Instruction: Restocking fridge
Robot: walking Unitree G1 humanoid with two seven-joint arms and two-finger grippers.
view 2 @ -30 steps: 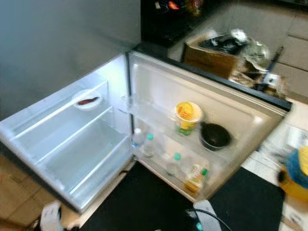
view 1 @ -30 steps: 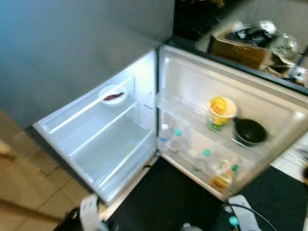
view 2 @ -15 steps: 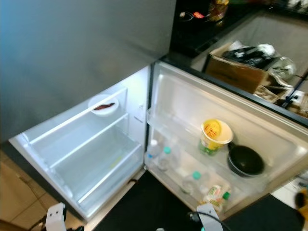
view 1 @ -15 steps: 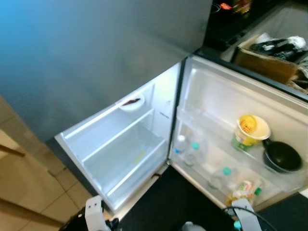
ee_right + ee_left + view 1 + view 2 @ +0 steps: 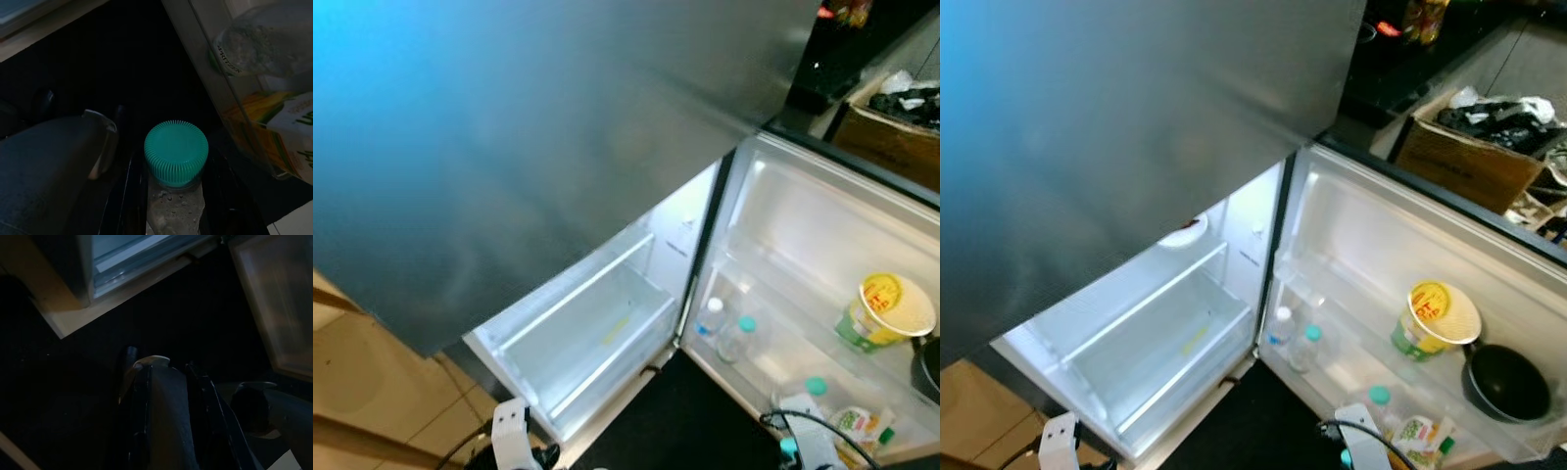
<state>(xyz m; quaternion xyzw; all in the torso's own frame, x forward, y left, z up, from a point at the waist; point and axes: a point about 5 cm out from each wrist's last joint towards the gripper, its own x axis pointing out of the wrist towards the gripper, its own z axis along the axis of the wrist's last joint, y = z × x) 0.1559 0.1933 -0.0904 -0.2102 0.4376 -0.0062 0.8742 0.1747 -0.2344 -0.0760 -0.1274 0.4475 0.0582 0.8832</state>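
1. Clearly, the right claw (image 5: 171,205) holds a clear bottle (image 5: 174,205) with a ribbed teal cap (image 5: 176,152); its two fingers are closed against the bottle's neck on either side, and the cap points up toward the camera.
2. Just ahead of that claw stands the open fridge door (image 5: 1386,245), whose lower shelf carries two small water bottles (image 5: 1291,336), another teal-capped bottle (image 5: 1380,401) and a green and yellow carton (image 5: 1417,438).
3. Higher on the door, beyond the claw, a yellow-lidded noodle cup (image 5: 1435,318) sits beside a black pan (image 5: 1506,383), the two touching or nearly so.
4. Left of the door lies the lit fridge interior (image 5: 1156,343) with bare white shelves and a small white dish (image 5: 1183,231) on the top one, partly hidden by the grey upper door (image 5: 1136,127).
5. The left claw (image 5: 164,382) hangs low over dark floor, near the fridge's bottom edge; whether its fingers are apart or together cannot be told.
6. Compared with half a second ago, the head views have swung so that the grey upper door covers more of the picture and the fridge sits further right and lower; the shelf contents keep their arrangement.
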